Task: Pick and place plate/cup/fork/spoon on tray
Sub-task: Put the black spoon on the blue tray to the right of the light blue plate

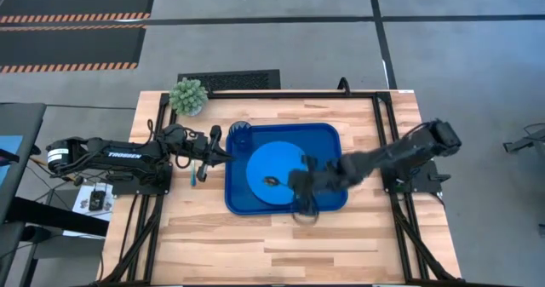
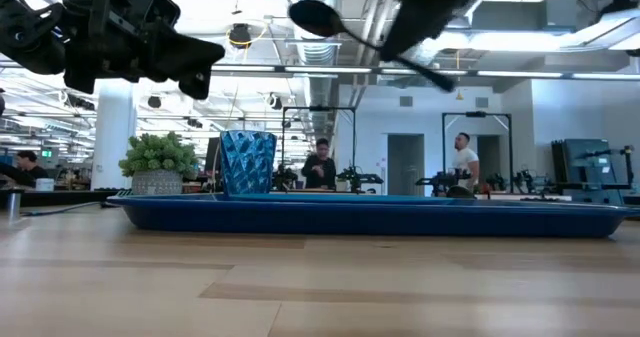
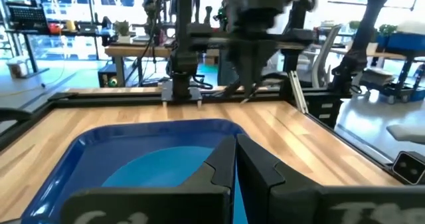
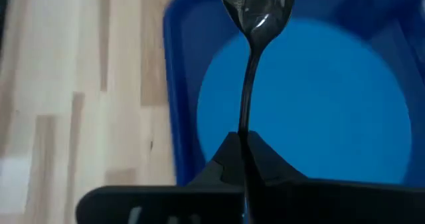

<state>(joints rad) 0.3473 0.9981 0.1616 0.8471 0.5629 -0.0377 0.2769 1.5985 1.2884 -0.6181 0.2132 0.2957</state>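
Behind the wooden bench an open hall with two standing people shows. Above the bench, the right pincer is clenched on the spoon by its handle and holds it in the air over the plate. That plate lies in the tray, and the cup stands in the tray's corner near the potted plant. Just beside the tray, the left pincer hangs with its fingers closed and empty, and the fork lies on the bench below it.
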